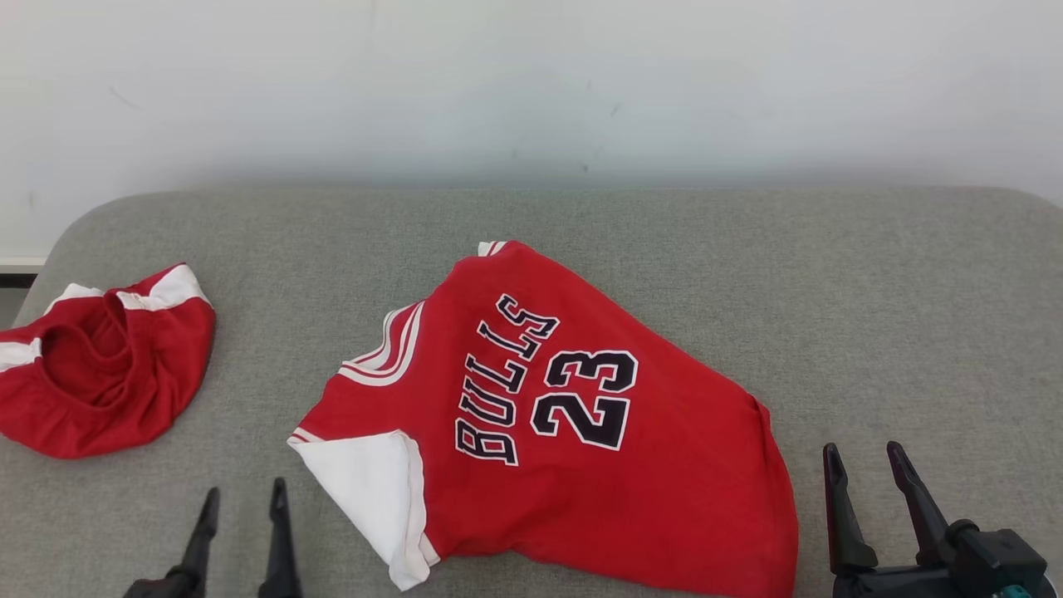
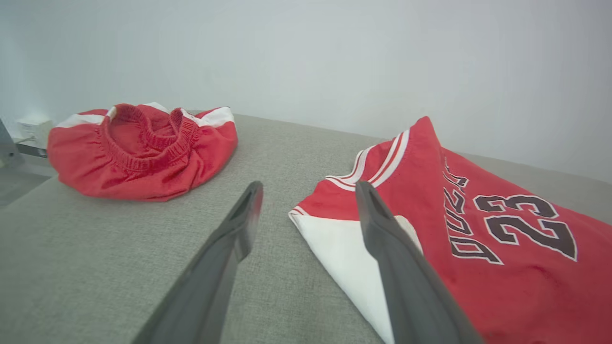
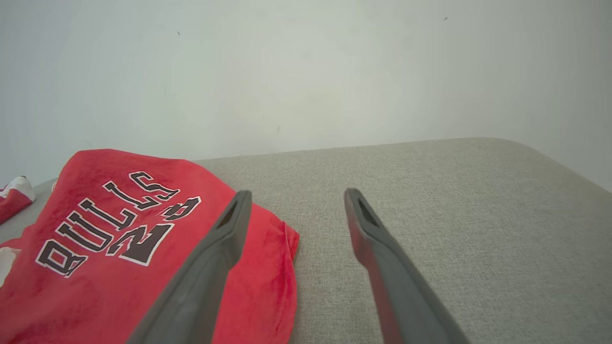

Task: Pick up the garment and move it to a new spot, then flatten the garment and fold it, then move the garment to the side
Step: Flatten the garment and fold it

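With left gripper (image 1: 242, 492) and right gripper (image 1: 864, 448) both wide open and empty, best pinch the jersey (image 1: 540, 415) edges just inside each, then pull taut.

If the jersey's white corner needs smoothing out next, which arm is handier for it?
Probably the left. The left gripper is open right beside the white corner of the jersey; the right gripper sits off the opposite hem.

A bunched pair of red shorts (image 1: 104, 374) with white trim is lying at the left edge of the grey padded surface (image 1: 830, 282) before me, elastic waistband gaping upward. A pale wall (image 1: 531, 83) is rising behind the far edge.
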You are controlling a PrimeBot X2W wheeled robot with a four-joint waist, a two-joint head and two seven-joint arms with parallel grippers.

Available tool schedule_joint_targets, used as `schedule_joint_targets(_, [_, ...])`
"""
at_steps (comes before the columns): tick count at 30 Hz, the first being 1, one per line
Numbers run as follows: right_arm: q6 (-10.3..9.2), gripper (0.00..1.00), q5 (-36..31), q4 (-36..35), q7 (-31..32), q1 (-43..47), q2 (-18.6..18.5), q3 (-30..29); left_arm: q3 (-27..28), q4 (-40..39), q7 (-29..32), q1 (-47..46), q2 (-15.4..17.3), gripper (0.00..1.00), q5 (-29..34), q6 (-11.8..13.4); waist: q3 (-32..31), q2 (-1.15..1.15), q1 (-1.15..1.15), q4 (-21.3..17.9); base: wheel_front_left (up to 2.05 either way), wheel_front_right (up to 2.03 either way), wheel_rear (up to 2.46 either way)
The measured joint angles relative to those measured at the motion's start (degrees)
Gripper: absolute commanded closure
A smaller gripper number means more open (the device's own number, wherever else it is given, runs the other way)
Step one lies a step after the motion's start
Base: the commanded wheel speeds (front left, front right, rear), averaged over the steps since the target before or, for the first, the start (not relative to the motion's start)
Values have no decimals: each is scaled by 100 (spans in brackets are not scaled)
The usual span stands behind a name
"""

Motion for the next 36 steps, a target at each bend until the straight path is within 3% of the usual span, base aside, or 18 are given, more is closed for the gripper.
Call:
schedule_joint_targets(10, [0, 0, 0, -174, 0, 226, -40, 15, 457, -524, 0, 394, 70, 0, 482, -138, -163, 0, 0, -44, 0, 0, 0])
schedule_joint_targets(26, [0, 0, -35, -323, 0, 639, 20, 208, 482, -616, -1, 594, -5, 0, 578, -291, -311, 0, 0, -32, 0, 0, 0])
schedule_joint_targets(36, [1, 0, -5, 29, 40, 567, -101, 505, 41, -179, -1, 24, 148, 0, 605, -324, -132, 0, 0, -133, 0, 0, 0])
